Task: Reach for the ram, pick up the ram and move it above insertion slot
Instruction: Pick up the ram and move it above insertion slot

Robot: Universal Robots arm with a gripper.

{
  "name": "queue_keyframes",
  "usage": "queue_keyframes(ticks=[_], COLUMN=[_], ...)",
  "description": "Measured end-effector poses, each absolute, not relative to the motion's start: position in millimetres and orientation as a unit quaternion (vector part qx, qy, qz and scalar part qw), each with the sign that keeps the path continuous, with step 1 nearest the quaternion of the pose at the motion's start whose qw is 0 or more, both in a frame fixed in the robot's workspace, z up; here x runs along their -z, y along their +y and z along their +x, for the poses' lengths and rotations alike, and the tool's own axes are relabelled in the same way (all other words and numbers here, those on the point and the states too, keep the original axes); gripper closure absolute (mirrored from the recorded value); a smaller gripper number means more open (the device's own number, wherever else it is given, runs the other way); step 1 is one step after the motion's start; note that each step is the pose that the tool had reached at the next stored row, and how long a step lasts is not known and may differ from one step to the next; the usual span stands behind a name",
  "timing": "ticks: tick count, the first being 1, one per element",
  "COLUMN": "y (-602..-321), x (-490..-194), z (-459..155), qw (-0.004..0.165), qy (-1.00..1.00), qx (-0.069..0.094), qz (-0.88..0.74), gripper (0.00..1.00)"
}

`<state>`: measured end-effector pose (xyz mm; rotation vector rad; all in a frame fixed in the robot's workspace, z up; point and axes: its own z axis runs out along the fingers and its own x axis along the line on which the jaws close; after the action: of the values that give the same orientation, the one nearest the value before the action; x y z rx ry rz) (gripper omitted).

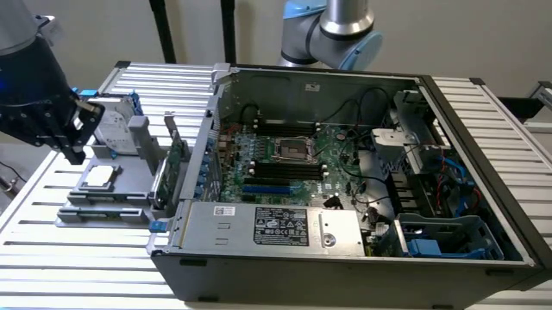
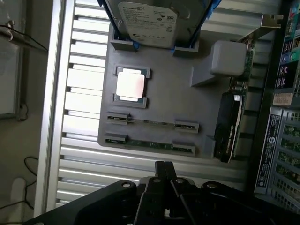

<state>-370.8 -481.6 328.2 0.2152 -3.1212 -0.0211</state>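
This is a robotics lab set up for computer assembly. A slatted aluminium tabletop (image 1: 77,271) carries an open desktop computer case (image 1: 345,278) with its motherboard (image 1: 332,139) bare. Beside it, a grey fixture tray (image 2: 173,108) holds a hard drive (image 2: 147,21), a processor (image 2: 130,85) and ram sticks (image 2: 150,143). An industrial robot arm (image 1: 340,29) stands behind, against a plain wall (image 1: 457,32).

Your arm (image 1: 19,39) stands at the exterior view's left, wrist held high, its black gripper (image 1: 74,154) (image 2: 164,166) aimed downward at a slight tilt, fingers (image 2: 160,169) pressed together in the wrist view, gripping nothing.
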Motion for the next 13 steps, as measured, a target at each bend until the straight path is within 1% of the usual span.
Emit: queue_keyframes(ticks=[13], y=[-481.6], x=[-327.4], z=[-370.8], qw=[0.007], qy=[-0.983], qx=[0.006], qz=[0.186], gripper=[0.89])
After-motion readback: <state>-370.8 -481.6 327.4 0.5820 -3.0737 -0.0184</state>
